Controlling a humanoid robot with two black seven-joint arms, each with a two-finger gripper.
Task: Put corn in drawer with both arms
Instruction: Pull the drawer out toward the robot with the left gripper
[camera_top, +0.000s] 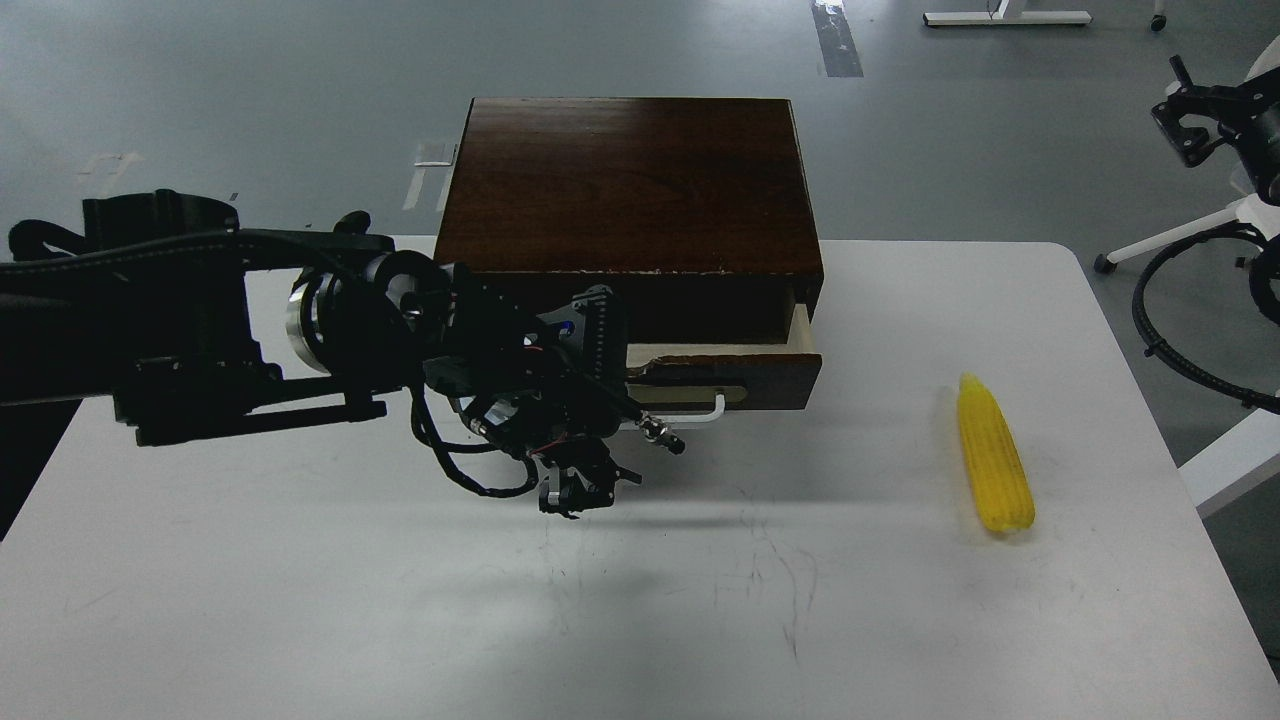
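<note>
The corn (993, 456) is a bright yellow ridged cob lying on the white table at the right, pointed end away from me. The drawer (735, 367) of the dark brown box (625, 180) is pulled out a little, and its pale wood rim shows. My left arm reaches in from the left. Its gripper (592, 472) sits at the left end of the white bar handle (700, 413), hides that end, and appears closed on it. The corn lies far to its right, untouched. My right gripper is in view at the upper right edge.
The white table (640, 600) has scuff marks in front of the box. Its right edge runs just past the corn. White chair legs stand on the floor beyond the right edge.
</note>
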